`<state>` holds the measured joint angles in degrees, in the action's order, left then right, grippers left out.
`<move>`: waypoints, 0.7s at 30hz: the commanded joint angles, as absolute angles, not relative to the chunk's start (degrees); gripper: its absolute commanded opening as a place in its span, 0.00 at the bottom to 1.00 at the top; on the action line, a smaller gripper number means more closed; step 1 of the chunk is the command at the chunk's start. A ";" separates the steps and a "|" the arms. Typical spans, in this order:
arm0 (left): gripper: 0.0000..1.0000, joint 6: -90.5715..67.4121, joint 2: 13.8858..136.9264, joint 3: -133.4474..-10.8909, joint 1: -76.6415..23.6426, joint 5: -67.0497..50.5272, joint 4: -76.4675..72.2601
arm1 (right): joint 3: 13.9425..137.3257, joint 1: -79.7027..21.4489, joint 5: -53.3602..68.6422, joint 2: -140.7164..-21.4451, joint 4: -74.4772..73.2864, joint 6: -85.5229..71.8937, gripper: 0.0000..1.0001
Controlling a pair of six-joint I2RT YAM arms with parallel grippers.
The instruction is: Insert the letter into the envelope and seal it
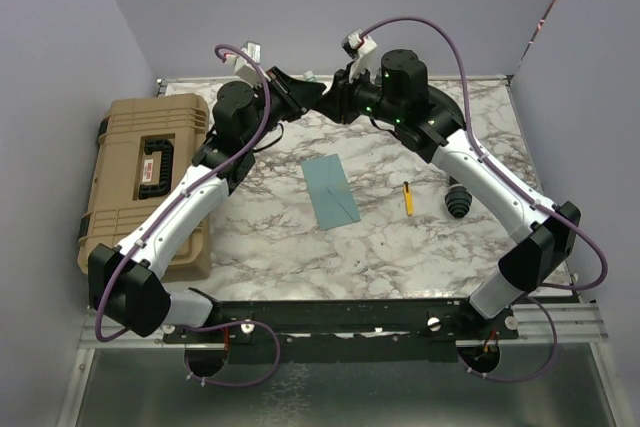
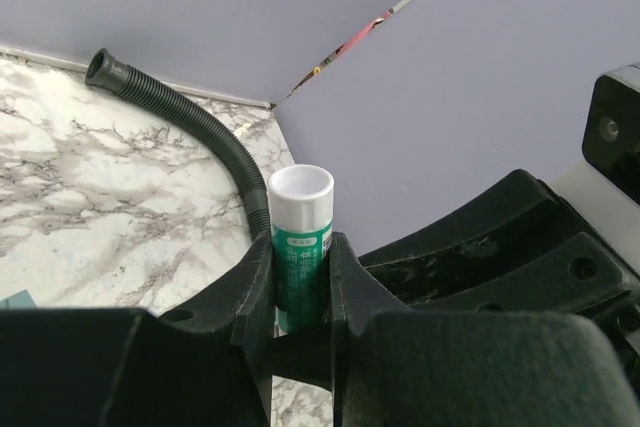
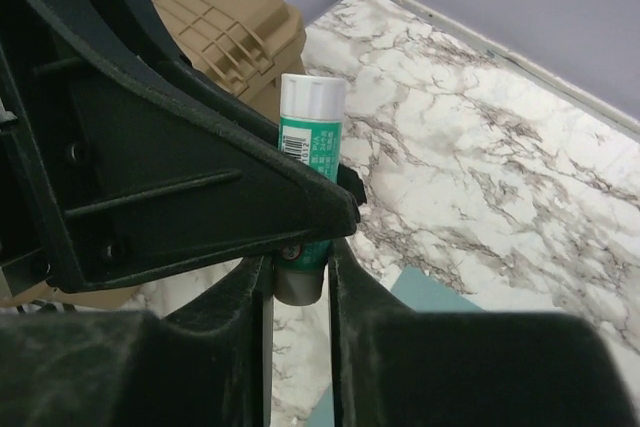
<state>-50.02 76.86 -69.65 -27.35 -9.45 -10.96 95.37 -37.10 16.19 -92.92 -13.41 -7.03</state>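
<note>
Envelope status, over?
Left gripper: jaws shut on glue stick; right gripper: jaws bracket its base, grip unclear. Envelope flat mid-table, untouched. Letter not in view. Yellow pen beside, apart.

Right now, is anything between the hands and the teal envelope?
Nothing on the table lies between them. But the left hand clamps a glue stick and the right hand straddles its base, both raised beyond the envelope.

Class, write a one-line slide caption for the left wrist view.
Left fingers clamp a green-labelled glue stick above the marble table, a ribbed black hose behind.
</note>
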 commanded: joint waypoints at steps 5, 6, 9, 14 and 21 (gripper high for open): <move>0.54 -50.13 75.41 -71.95 -27.87 -15.30 -10.30 | 94.66 -36.18 17.72 -93.02 -12.98 -2.38 0.00; 0.67 -50.29 75.15 -71.98 -27.29 -15.95 -9.52 | 93.86 -36.05 19.19 -92.22 -13.09 0.11 0.00; 0.86 -52.63 75.01 -71.94 -24.26 -22.42 -7.45 | 92.24 -35.53 24.24 -89.98 -16.68 8.39 0.00; 0.89 -56.51 76.30 -69.68 -21.62 -38.15 -6.45 | 90.88 -35.33 30.61 -87.62 -23.17 16.91 0.00; 0.57 -53.11 78.26 -69.98 -21.28 -45.11 0.46 | 91.87 -35.33 34.06 -87.47 -31.06 24.38 0.00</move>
